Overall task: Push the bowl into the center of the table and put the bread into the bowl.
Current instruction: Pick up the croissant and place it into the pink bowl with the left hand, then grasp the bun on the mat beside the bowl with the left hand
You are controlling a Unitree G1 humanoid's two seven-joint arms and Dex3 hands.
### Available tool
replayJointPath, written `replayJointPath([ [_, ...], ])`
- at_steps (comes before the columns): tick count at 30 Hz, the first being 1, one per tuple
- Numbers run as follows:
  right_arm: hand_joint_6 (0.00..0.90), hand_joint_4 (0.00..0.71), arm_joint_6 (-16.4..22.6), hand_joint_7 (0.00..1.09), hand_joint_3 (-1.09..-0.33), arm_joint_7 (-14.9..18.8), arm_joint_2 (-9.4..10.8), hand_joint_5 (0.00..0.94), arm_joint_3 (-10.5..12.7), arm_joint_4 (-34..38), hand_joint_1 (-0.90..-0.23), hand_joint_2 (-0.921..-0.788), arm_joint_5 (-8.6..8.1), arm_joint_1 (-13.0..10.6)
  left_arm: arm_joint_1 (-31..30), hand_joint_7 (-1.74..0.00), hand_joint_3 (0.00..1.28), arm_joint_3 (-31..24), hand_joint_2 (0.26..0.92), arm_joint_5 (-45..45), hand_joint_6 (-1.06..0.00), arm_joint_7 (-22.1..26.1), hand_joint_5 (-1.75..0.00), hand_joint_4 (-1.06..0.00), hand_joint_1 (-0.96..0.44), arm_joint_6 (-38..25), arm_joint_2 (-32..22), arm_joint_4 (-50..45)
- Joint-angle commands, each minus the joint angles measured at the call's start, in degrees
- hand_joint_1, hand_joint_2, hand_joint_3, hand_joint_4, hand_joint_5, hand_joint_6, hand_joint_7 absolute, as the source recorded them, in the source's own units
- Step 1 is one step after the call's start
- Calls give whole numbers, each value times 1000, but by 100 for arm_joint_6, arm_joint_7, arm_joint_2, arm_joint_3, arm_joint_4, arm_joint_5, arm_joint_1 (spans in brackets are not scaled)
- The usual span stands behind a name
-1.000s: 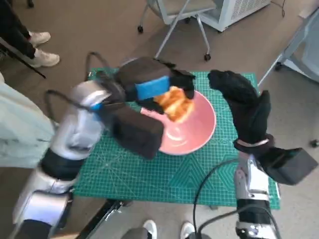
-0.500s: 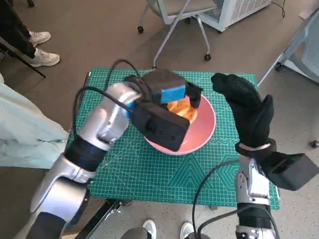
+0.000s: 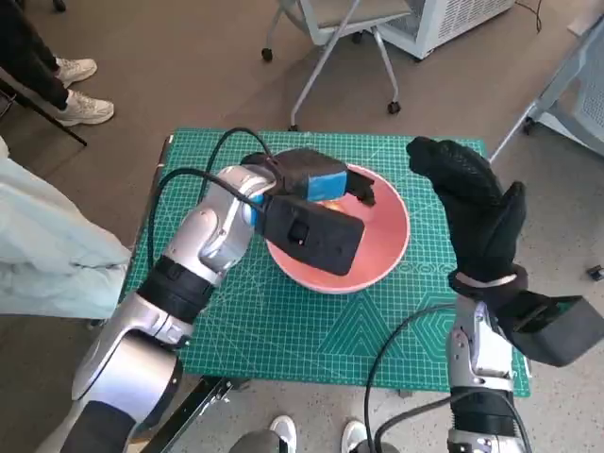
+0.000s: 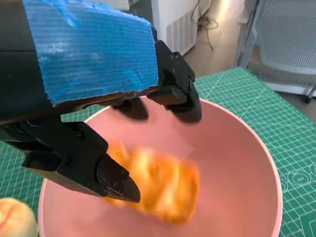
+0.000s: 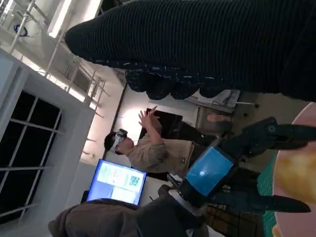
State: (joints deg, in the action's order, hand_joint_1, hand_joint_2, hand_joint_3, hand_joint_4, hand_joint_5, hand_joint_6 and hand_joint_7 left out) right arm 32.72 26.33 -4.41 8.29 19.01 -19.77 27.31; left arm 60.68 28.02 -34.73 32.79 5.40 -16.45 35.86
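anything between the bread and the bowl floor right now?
Nothing visible. The bread shows blurred inside the pink bowl, below the left hand with its fingers spread around it. No other object is in the bowl.

Pink bowl [image 3: 377,247] sits upright on the green mat, about mid-table, and the golden-orange bread [image 4: 158,182], blurred in the left wrist view, shows inside it against the pink wall, whether resting on the bottom or not is hard to tell.
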Motion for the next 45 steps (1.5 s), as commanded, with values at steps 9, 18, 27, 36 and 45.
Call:
replayJointPath([
  [9, 91, 199, 23, 522, -754, -57, -11, 2, 8, 133, -688, -921, 87, -120, -512, 0, 9, -661, 804, 536, -285, 527, 0, -92, -131, -414, -593, -1689],
  [18, 91, 199, 27, 521, -756, 23, -46, 1, 11, 116, -690, -921, 38, -121, -937, -2, 6, -1479, 804, 1103, -286, 1087, -4, -97, -123, -1029, -1335, -3246],
  [27, 90, 199, 27, 522, -766, 112, -67, 1, 44, 256, -682, -921, -37, -40, -1440, 0, 3, -2190, 800, 1437, -268, 1067, -4, -106, -101, -1283, -2016, -3883],
  [36, 89, 198, -40, 523, -767, 201, -43, 1, 22, 361, -682, -921, -101, 50, -1844, 0, 1, -2397, 798, 1445, -245, 1020, 0, -98, -91, -1410, -2360, -3932],
  [45, 88, 198, -83, 523, -766, 281, -40, 0, 10, 379, -706, -921, -107, 74, -1972, 0, 0, -2286, 793, 1424, -226, 955, 0, -69, -88, -1225, -2449, -3452],
])
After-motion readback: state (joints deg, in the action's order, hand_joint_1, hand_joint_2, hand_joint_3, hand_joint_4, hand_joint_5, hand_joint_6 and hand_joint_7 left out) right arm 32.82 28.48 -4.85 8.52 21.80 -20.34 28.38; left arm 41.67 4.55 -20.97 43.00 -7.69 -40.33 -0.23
